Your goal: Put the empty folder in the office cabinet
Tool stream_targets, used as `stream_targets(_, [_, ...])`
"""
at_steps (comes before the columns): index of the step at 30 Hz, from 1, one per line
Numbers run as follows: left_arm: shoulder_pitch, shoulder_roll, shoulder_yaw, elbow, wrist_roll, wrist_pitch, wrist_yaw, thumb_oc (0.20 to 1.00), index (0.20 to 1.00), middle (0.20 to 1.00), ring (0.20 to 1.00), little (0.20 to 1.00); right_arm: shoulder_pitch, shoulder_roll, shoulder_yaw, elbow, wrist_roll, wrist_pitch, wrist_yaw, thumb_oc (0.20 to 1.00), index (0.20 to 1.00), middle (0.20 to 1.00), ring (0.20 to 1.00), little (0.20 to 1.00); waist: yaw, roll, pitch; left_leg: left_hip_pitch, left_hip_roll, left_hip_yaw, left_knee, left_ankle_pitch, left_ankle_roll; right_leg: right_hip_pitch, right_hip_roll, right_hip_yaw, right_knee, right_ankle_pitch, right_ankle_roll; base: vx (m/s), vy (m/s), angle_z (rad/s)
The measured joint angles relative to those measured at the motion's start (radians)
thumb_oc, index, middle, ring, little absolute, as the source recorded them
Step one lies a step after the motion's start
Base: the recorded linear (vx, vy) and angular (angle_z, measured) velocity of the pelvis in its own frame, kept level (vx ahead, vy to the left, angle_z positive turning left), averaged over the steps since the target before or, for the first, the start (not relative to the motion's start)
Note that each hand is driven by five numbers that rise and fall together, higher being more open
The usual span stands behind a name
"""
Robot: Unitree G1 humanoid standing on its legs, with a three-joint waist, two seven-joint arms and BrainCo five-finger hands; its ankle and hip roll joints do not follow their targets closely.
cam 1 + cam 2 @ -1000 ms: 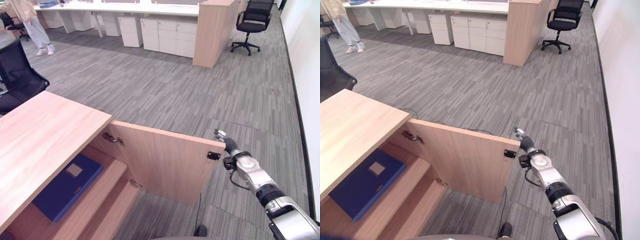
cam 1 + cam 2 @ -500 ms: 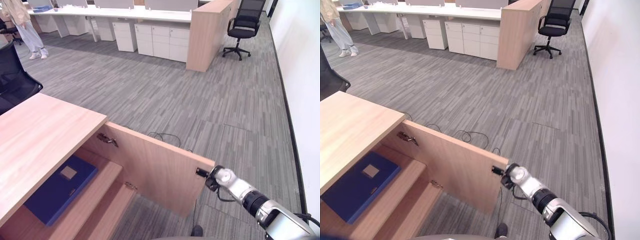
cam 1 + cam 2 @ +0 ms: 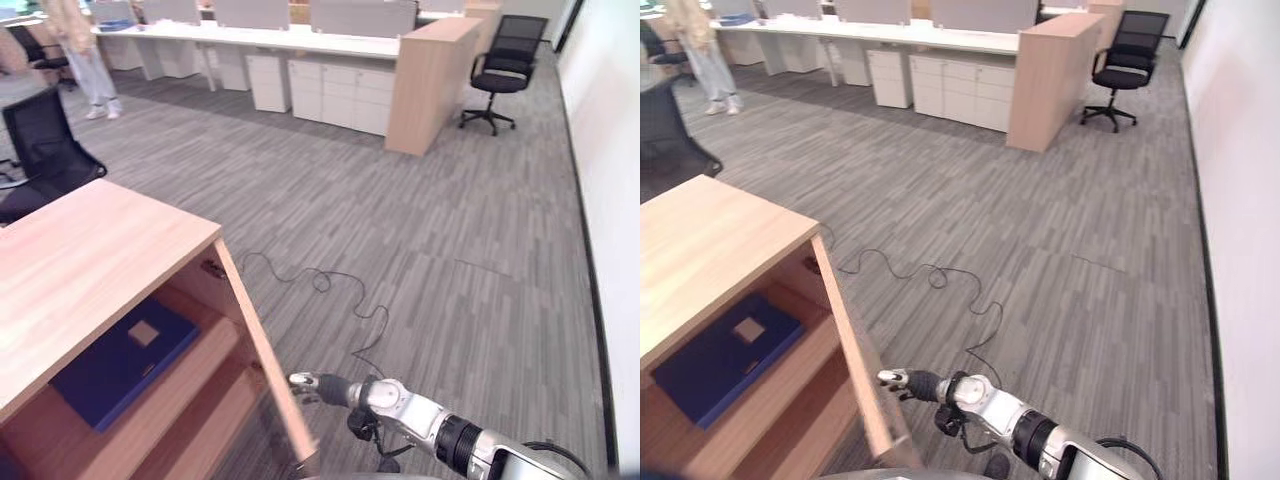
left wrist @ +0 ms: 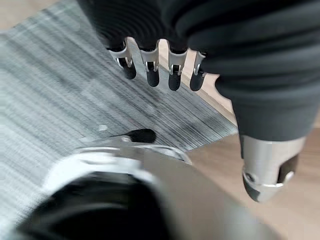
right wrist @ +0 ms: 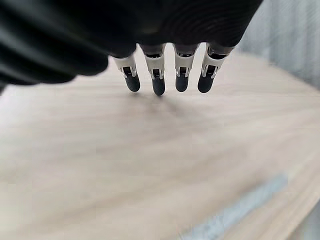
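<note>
We have the blue folder (image 3: 125,358) lying flat on the upper shelf (image 3: 215,345) inside the light wood office cabinet (image 3: 90,270), a pale label on its cover, neither hand touching it. Below it runs a second shelf, lower down in the cabinet.

Our right hand (image 3: 312,383) reaches in from the lower right, fingers stretched out straight toward the cabinet door (image 3: 262,345). The door stands edge-on to us, swung only partway toward the cabinet's open front, and the fingertips (image 5: 159,86) sit right at its outer face. From the right wrist we see the dark-tipped fingers held in a straight row, close over pale wood grain; they are not curled round anything. Whether they actually press on the wood we cannot tell.

Our left hand (image 4: 160,65) shows from its own wrist, fingers hanging relaxed and apart, the thumb (image 4: 267,165) off to one side, nothing in the grasp, grey striped carpet (image 3: 430,240) past it.

Out on the carpet a thin black cord (image 3: 330,290) snakes away from the cabinet. Farther off stand a long white surface (image 3: 260,38) with white drawer units (image 3: 335,92), a wooden end panel (image 3: 430,85), and a black office chair (image 3: 505,70) near the wall. Another black chair (image 3: 45,150) sits by the cabinet's far side, and a person's legs (image 3: 90,70) show at the far left.
</note>
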Motion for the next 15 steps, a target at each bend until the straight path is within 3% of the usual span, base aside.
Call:
stream_targets(3, [0.000,0.009,0.003,0.027,0.016,-0.002,0.008,1.000,1.000,1.000,1.000,1.000,-0.002,0.000,-0.010,0.002,0.004,0.000,-0.008,1.000,1.000,1.000,1.000,1.000,0.021,-0.018,0.004,-0.014,-0.003,-0.012,0.000,0.015,0.004,-0.005,-0.011,-0.005,0.013,0.000,0.000,-0.08,-0.052,0.16])
stream_targets(5, [-0.016,0.010,0.000,0.038,0.019,-0.001,0.016,1.000,1.000,1.000,1.000,1.000,0.000,-0.002,-0.024,0.005,0.015,-0.003,-0.019,1.000,1.000,1.000,1.000,1.000,0.015,-0.027,0.009,-0.037,-0.002,-0.070,0.011,0.016,0.009,-0.003,-0.013,-0.011,0.022,-0.007,0.010,-0.09,-0.092,0.66])
stream_targets(7, [-0.073,0.012,-0.012,0.066,0.039,-0.002,0.026,1.000,1.000,1.000,1.000,1.000,-0.002,-0.006,-0.033,0.011,0.034,-0.022,-0.030,1.000,1.000,1.000,1.000,1.000,-0.020,-0.021,0.030,-0.111,0.007,-0.203,0.057,0.020,0.018,-0.027,0.043,0.219,0.065,-0.062,0.048,-0.02,-0.125,1.59])
stream_targets(8, [-0.099,0.012,-0.025,0.080,0.039,-0.002,0.027,1.000,1.000,1.000,1.000,1.000,-0.011,-0.005,-0.035,0.011,0.036,-0.030,-0.041,1.000,1.000,1.000,1.000,1.000,-0.021,-0.016,0.053,-0.133,0.008,-0.273,0.061,0.038,0.019,-0.011,0.082,0.302,0.049,-0.072,0.037,0.00,-0.118,1.49])
stream_targets(11, [-0.122,0.004,-0.045,0.079,0.036,-0.007,0.032,1.000,1.000,1.000,1.000,1.000,-0.075,0.028,-0.033,0.082,0.055,-0.044,-0.060,1.000,1.000,1.000,1.000,1.000,0.024,-0.008,0.098,-0.157,0.014,-0.397,0.044,0.038,0.020,0.051,0.117,0.275,-0.021,-0.080,0.023,0.13,-0.245,1.53])
stream_targets(13, [-0.123,0.003,-0.041,0.074,0.034,-0.006,0.033,1.000,1.000,1.000,1.000,1.000,-0.088,0.031,-0.025,0.080,0.059,-0.046,-0.059,1.000,1.000,1.000,1.000,1.000,0.046,-0.003,0.111,-0.173,0.018,-0.417,0.039,0.036,0.022,0.056,0.120,0.240,-0.023,-0.087,0.013,0.11,-0.120,1.01])
stream_targets(15, [-0.133,0.001,-0.020,0.064,0.032,0.007,0.045,1.000,1.000,1.000,1.000,1.000,-0.101,0.061,-0.010,0.078,0.072,-0.046,-0.058,1.000,1.000,1.000,1.000,1.000,0.092,-0.012,0.133,-0.198,0.031,-0.432,0.055,0.039,0.015,0.068,0.126,0.170,-0.025,-0.113,-0.019,0.13,-0.172,1.14])
